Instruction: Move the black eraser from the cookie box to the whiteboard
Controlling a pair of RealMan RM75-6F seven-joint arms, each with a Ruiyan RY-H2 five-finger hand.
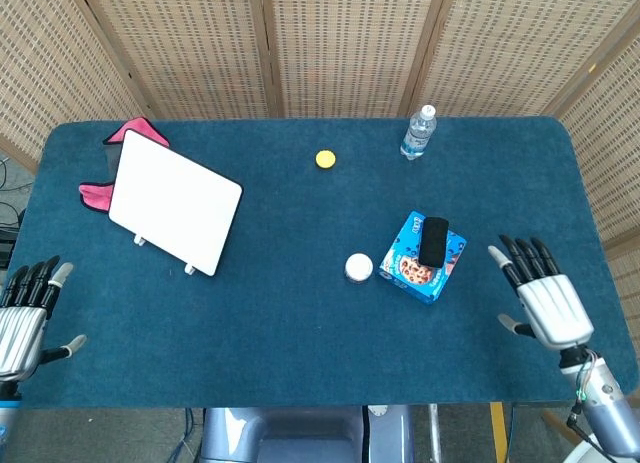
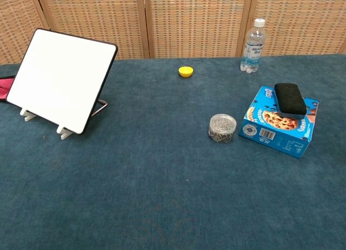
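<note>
**Eraser untouched on cookie box; tipping risk on approach**

My right hand [image 1: 543, 301] hovers beside the box [image 1: 424, 257], fingers spread, empty. My left hand [image 1: 25, 316] is likewise spread and empty. The eraser [image 1: 433, 241] lies flat atop the box, long axis pointing away from me. A sideways swipe could shove the box into the jar [image 1: 359, 267] beside it.
</note>
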